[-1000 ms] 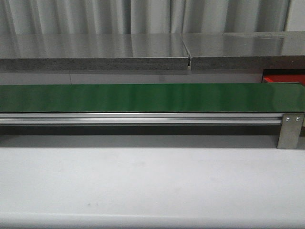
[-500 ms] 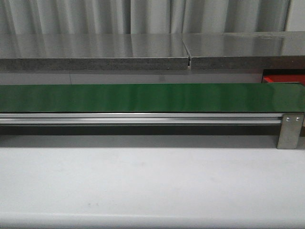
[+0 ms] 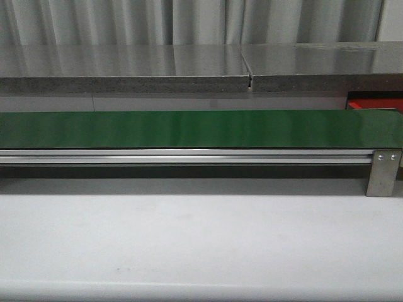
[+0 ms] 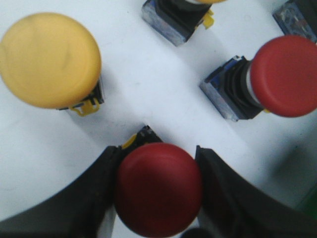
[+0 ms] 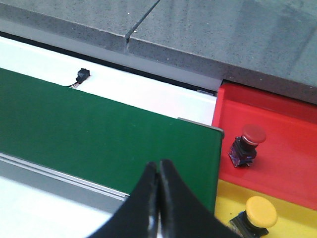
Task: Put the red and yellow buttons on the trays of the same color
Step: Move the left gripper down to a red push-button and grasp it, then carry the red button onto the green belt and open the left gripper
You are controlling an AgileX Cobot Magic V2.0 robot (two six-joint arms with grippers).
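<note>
left gripper (image 4: 158, 191): jaws clamped on red button (image 4: 158, 196)
loose buttons: yellow button (image 4: 49, 59), second red button (image 4: 285, 74), both beyond the jaws
right gripper (image 5: 158, 186): jaws together, over green belt (image 5: 99, 134)
red tray (image 5: 287, 134): holds a red-capped button (image 5: 247, 144), beside jaws
yellow tray (image 5: 297, 218): holds a yellow-capped button (image 5: 260, 213)

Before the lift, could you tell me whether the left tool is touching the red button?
Touching: left wrist view shows both fingers against the red button's cap.

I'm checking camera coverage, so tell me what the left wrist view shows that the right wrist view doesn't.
Only the left wrist view: the left tool closed around a red button, with a yellow button and another red button nearby. Only the right wrist view: the shut right tool, red tray, yellow tray. Shared: red and yellow buttons, green belt.
</note>
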